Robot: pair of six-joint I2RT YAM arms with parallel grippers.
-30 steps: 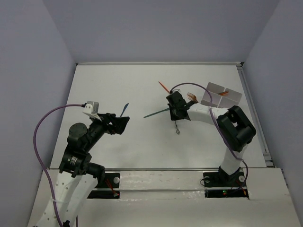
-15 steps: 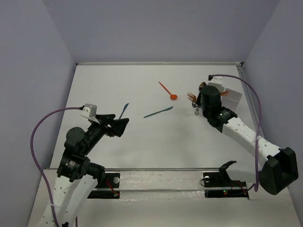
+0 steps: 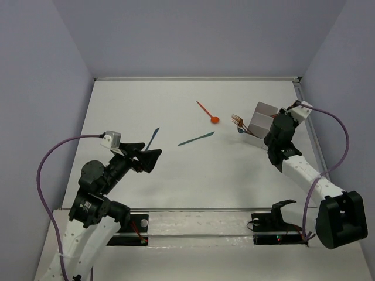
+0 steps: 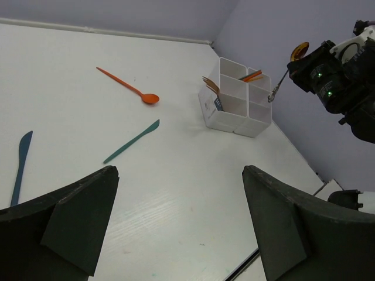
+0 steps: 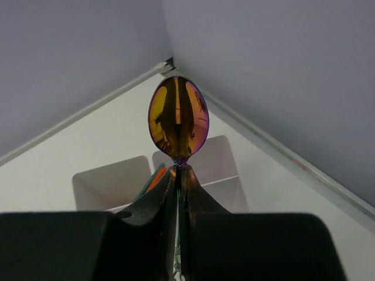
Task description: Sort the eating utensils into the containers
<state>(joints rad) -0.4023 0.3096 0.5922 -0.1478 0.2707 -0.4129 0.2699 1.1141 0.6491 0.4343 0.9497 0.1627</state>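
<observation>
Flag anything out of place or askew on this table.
Three utensils lie loose outside the tray: an orange spoon, a teal knife, a blue knife. The tray sits skewed to the table edge, copper forks leaning over its rim.

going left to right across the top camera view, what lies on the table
blue knife → teal knife → tray; the orange spoon overlaps the teal knife sideways, so it is left out

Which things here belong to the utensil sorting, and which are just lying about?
Job: divided tray, forks in it, orange spoon, teal knife, blue knife, copper spoon pinched by right gripper.
Lying about: nothing.
</observation>
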